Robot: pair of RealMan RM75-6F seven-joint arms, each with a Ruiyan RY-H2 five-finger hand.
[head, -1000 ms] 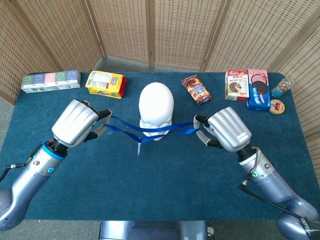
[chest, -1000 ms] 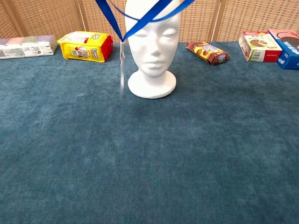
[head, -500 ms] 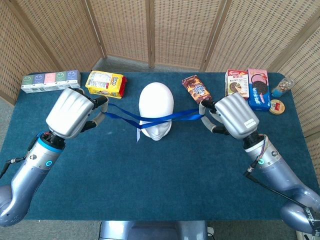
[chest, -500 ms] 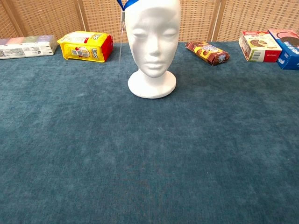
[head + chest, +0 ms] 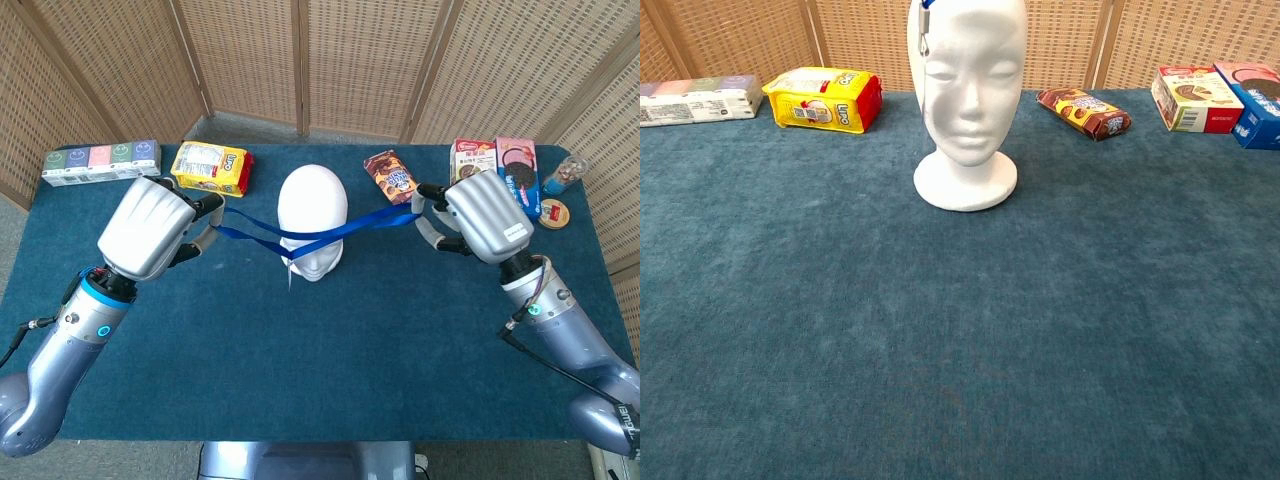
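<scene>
A white foam mannequin head (image 5: 312,220) (image 5: 966,95) stands upright at the table's middle back. A blue lanyard ribbon (image 5: 330,228) stretches above its front, pulled taut from both sides. My left hand (image 5: 150,229) grips the ribbon's left end beside the head. The right end is held by my right hand (image 5: 484,218) on the head's other side. A small clear clip (image 5: 925,40) hangs off the ribbon by the head's left temple. Neither hand shows in the chest view.
A yellow snack pack (image 5: 210,167) and a row of small cartons (image 5: 100,161) lie at the back left. A brown cookie pack (image 5: 392,179), red and blue boxes (image 5: 500,175) and a small bottle (image 5: 563,176) sit at the back right. A wicker screen stands behind.
Both hands carried the ribbon from in front of the face up and back to above the front of the head. The right hand moved further right, the clip swung in beside the temple.
</scene>
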